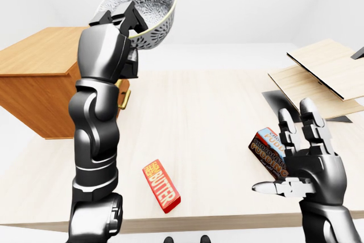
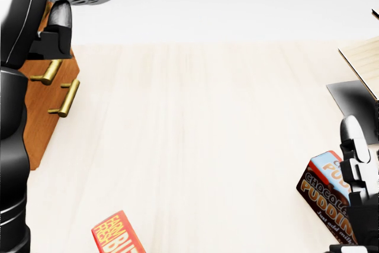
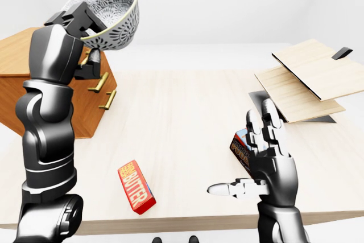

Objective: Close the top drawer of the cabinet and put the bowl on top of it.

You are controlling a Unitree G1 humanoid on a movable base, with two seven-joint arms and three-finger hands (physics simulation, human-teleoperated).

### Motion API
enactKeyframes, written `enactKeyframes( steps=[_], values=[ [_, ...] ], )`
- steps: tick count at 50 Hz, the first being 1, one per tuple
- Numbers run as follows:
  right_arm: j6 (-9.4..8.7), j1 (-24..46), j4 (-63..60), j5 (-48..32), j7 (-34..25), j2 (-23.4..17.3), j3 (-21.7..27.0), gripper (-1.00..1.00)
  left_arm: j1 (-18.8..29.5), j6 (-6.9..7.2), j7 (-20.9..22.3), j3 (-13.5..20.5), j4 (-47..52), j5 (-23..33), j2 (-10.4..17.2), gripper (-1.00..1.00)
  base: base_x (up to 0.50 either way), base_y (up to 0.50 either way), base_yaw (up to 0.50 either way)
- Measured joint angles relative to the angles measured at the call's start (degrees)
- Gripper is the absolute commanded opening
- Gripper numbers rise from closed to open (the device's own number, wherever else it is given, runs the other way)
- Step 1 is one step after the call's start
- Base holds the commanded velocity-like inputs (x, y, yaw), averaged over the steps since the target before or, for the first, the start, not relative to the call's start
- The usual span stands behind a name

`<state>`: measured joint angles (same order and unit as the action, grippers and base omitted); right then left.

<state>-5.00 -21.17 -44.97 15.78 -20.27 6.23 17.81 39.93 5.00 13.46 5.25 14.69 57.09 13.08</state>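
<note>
The left hand (image 1: 122, 18) is up high with the bowl (image 1: 149, 9), fingers closed on its near rim, and the bowl tips so its mouth faces up and toward the right of the left-eye view. What matters now is where the cabinet (image 1: 42, 55) lies from that hand: its flat wooden top spreads below and to the left of the bowl in the left-eye view, so the carry looks like a short swing leftward and down, and the left arm is plainly the nearer one, since the right is well apart across the table (image 1: 199, 112). In the head view the cabinet face shows two brass handles (image 2: 65, 96), one above the other and seemingly level with each other, so the drawer looks shut to me, though the arm covers much of it. The bowl is white with a dense dark floral pattern outside and a pale yellowish rim, round and deep. The right hand (image 1: 304, 160) hovers low on the right, fingers spread wide, holding nothing, just beside a pudding box (image 1: 268, 151). A red butter box (image 1: 161, 185) lies near the table's bottom edge, clear of it all.
</note>
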Motion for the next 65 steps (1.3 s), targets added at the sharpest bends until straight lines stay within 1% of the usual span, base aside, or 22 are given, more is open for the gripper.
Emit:
enactKeyframes(
  steps=[20, 38, 46, 55, 65],
  values=[
    [0.0, -0.1, 0.5, -0.7, 0.7, -0.4, -1.3, 1.0, 3.5, 0.0, -7.2, 4.4, -9.8, -7.1, 9.2, -1.0, 0.0, 0.0, 0.0],
    [0.0, -0.3, 0.6, -0.9, 0.8, -0.5, -1.8, 1.0, 5.4, 0.0, -13.6, 6.8, -20.7, -13.5, 15.2, -1.0, 0.0, 0.0, 0.0],
    [0.0, -0.3, 0.5, -0.9, 0.8, -0.6, -1.8, 1.0, 7.7, 0.0, -18.0, 7.1, -29.2, -16.4, 17.7, -1.0, 0.0, 0.0, 0.0],
    [0.0, -0.2, 0.8, -1.2, 1.1, -0.7, -2.2, 1.0, 11.8, 0.0, -23.8, 6.7, -42.1, -19.9, 20.6, -1.0, 0.0, 0.0, 0.0],
    [0.0, -0.3, 1.1, -1.6, 1.3, -0.8, -2.8, 1.0, 16.8, 0.0, -28.6, 5.7, -55.0, -22.5, 22.8, -1.0, 0.0, 0.0, 0.0]
  ],
)
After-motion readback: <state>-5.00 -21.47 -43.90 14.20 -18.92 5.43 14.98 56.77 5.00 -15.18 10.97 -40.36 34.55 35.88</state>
